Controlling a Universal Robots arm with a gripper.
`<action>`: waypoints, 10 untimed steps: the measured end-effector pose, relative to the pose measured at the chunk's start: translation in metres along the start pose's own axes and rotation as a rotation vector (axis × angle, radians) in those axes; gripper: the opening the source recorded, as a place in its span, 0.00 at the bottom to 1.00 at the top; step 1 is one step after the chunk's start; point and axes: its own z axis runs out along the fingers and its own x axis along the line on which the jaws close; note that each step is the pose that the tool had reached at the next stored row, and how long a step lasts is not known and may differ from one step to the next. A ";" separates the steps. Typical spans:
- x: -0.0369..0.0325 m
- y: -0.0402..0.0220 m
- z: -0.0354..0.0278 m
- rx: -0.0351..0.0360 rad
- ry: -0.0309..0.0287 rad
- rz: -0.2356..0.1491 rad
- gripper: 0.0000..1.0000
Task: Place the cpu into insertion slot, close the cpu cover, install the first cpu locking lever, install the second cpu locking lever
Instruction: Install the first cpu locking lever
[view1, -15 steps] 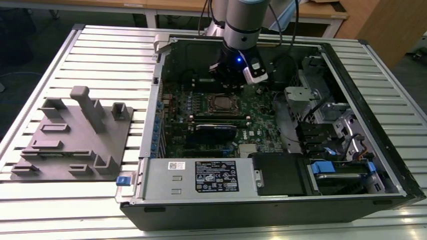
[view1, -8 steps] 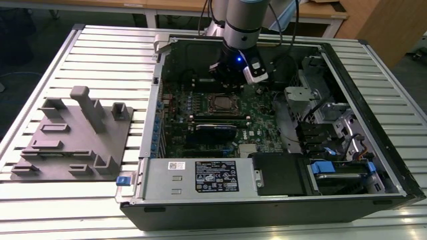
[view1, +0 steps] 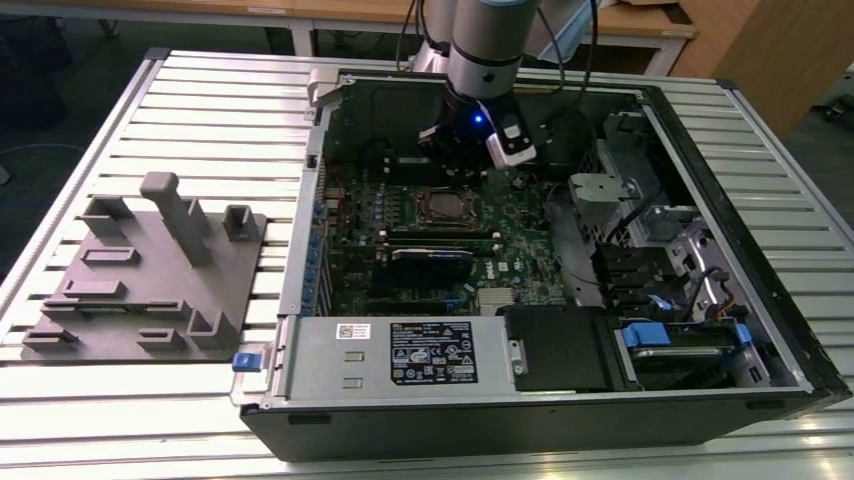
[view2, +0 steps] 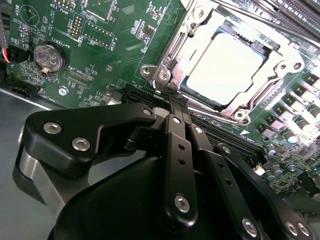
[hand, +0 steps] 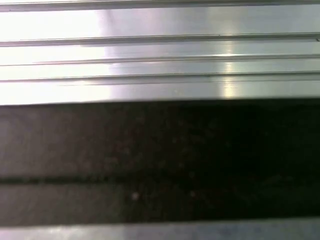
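Gripper (view2: 175, 106): fingers pressed together, holding nothing visible, tips at one corner of the cover (view2: 191, 36). Cpu (view2: 226, 66): seated in the slot (view1: 438, 208) near the middle of the green board (view2: 100, 47), cover lying down around it, metal top showing through the cut-out.

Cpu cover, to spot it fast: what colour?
The cpu cover is silvery metal, clearest in the second wrist view.

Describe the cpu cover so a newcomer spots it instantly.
Inside the open computer case, find the green motherboard. The cpu cover is the shiny square metal frame around the pale cpu; its neighbours are long black slots.
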 end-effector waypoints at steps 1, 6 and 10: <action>0.0000 0.0000 0.0001 0.0005 0.0000 0.000 0.10; -0.0001 0.0000 0.0008 0.0040 -0.0003 0.000 0.10; 0.0000 -0.0001 0.0013 0.0097 -0.0005 0.000 0.10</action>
